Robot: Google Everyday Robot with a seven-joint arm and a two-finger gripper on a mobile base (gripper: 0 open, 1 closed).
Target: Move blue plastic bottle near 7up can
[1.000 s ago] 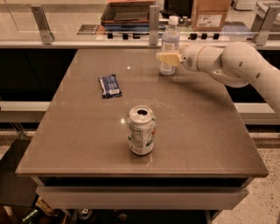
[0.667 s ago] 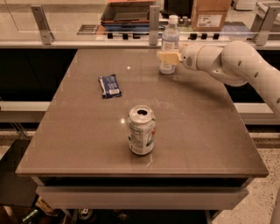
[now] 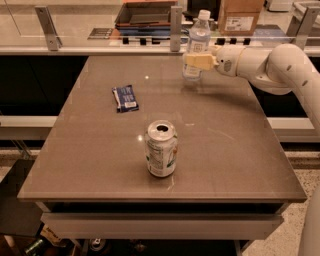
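Observation:
The blue plastic bottle (image 3: pixel 199 37), clear pale blue with a white cap and a white-and-blue label, is held tilted just above the far middle-right of the table. My gripper (image 3: pixel 197 62) reaches in from the right and is shut on the bottle's lower half, with a cream finger (image 3: pixel 200 61) across its front. The 7up can (image 3: pixel 161 149), silver-white with green markings and an open top, stands upright in the front middle of the table, well apart from the bottle and nearer the camera.
A flat dark-blue snack packet (image 3: pixel 125 98) lies left of centre on the brown table (image 3: pixel 90 150). A rail with posts (image 3: pixel 175 22) runs behind the table's far edge, with boxes (image 3: pixel 239 15) and a tray beyond. My white arm (image 3: pixel 275 62) spans the far right.
The bottle and the gripper on it have shifted slightly up and to the right. The can and the packet have not moved.

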